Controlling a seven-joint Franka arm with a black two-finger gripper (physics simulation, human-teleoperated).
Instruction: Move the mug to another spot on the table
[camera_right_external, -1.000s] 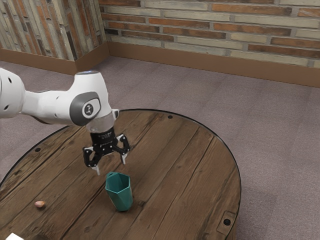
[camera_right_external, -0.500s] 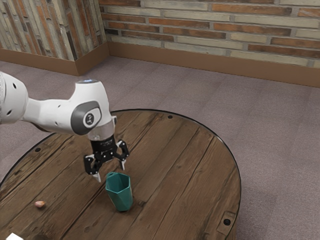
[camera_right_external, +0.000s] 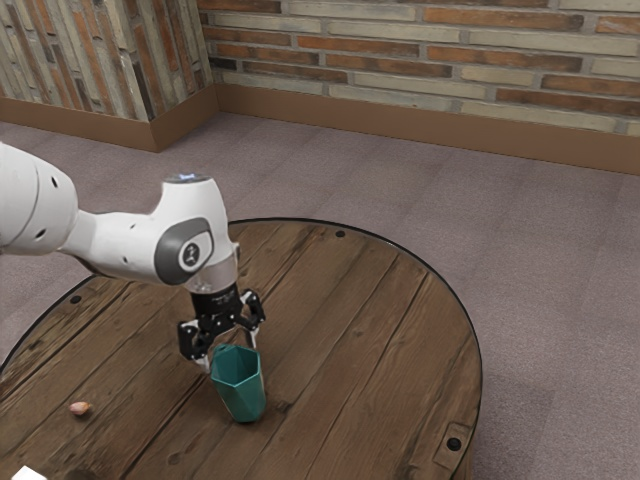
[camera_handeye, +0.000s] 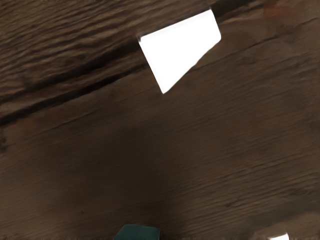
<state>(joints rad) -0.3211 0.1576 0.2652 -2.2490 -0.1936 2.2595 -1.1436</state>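
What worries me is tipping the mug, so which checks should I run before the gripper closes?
1. Mug upright on the table: ok.
2. Gripper open: ok.
3. Gripper level with the mug's rim: ok.
4. Jaws on either side of the mug's wall: cannot tell.
5. Mug gripped from two sides: not ok, not yet.
6. Bare wood for a new spot, toward the exterior view's right of the mug: ok.

Arm (camera_right_external: 110, 245): I see it stretched toward the mug (camera_right_external: 240, 392), wrist pointing down.
Pincer (camera_right_external: 228, 349): fingers spread, tips level with the mug's rim.
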